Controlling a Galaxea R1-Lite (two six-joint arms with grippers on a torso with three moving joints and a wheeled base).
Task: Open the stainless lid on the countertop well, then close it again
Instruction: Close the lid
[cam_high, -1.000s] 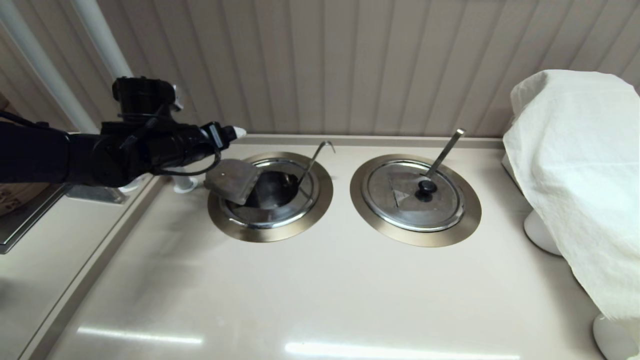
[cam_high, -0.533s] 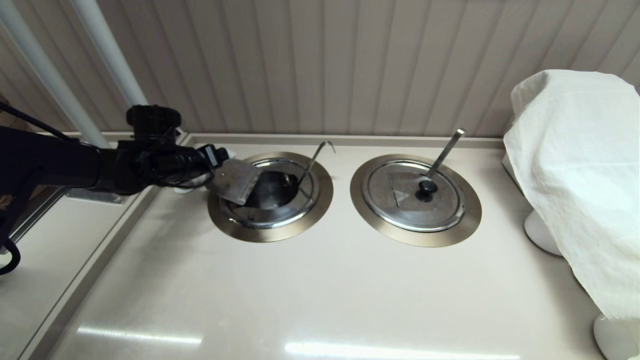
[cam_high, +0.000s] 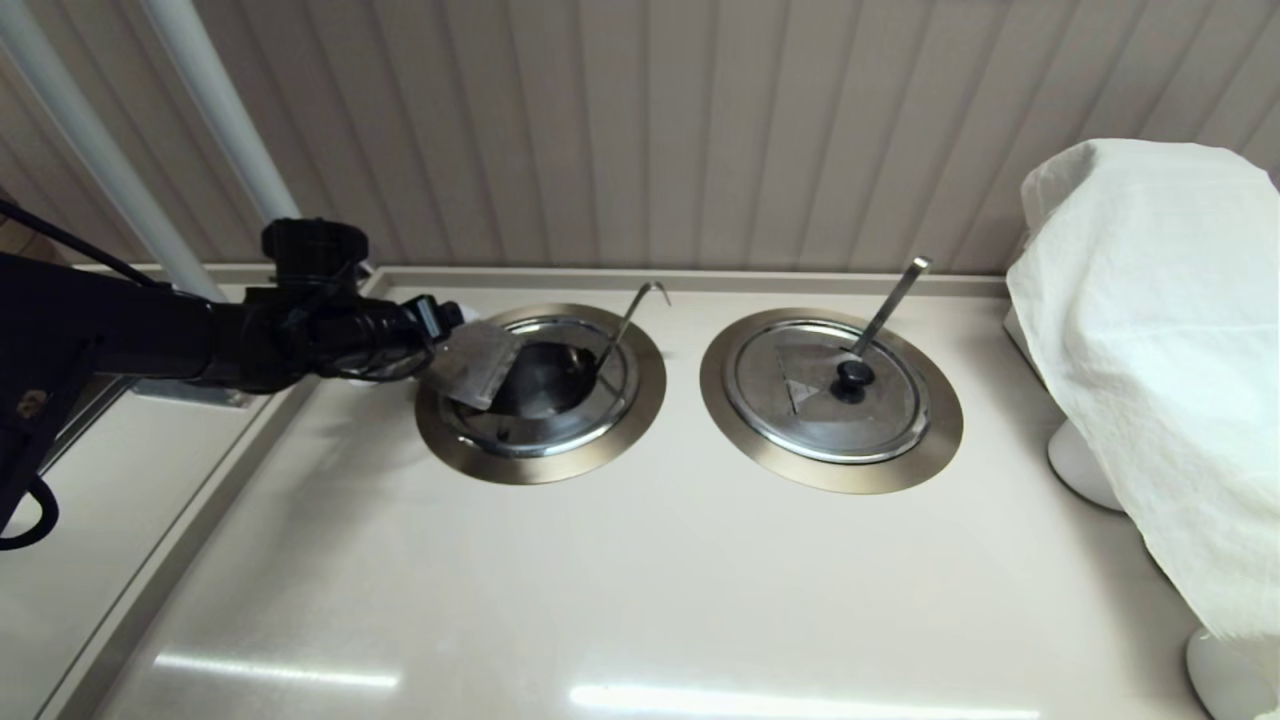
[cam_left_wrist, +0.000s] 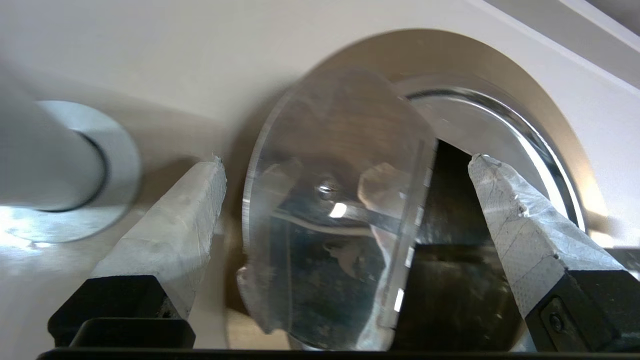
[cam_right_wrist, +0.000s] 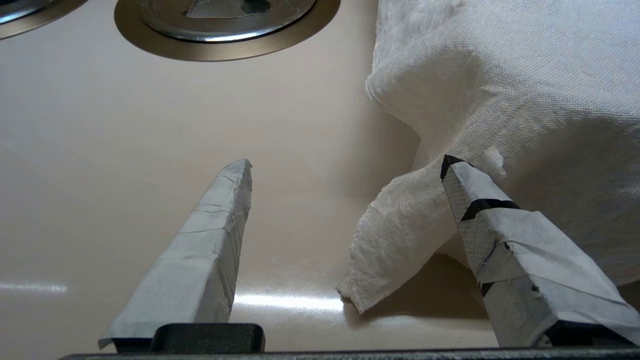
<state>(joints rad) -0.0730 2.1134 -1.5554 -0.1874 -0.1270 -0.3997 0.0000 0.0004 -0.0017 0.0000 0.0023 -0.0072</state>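
The stainless lid (cam_high: 478, 365) stands tilted up over the left edge of the countertop well (cam_high: 545, 465), and the dark pan below is exposed. The thin hook-tipped ladle handle (cam_high: 630, 312) leans out of the well at the back. My left gripper (cam_high: 440, 322) is just left of the raised lid and is open. In the left wrist view the lid's shiny underside (cam_left_wrist: 330, 210) sits between the spread fingers (cam_left_wrist: 170, 235), touching neither. The knob is hidden. My right gripper (cam_right_wrist: 347, 162) hangs open over bare countertop beside the white cloth (cam_right_wrist: 500, 100).
The twin lid (cam_high: 830, 390) with the flat-tipped ladle handle (cam_high: 890, 300) lies closed on the right well. A cloth-covered object (cam_high: 1150, 350) fills the right side. A white pole (cam_high: 215, 110) and its base ring (cam_left_wrist: 117, 165) stand by the left gripper, next to a raised counter ledge.
My left arm has dropped lower. The lid stays raised at the well's left edge, a little steeper than before.
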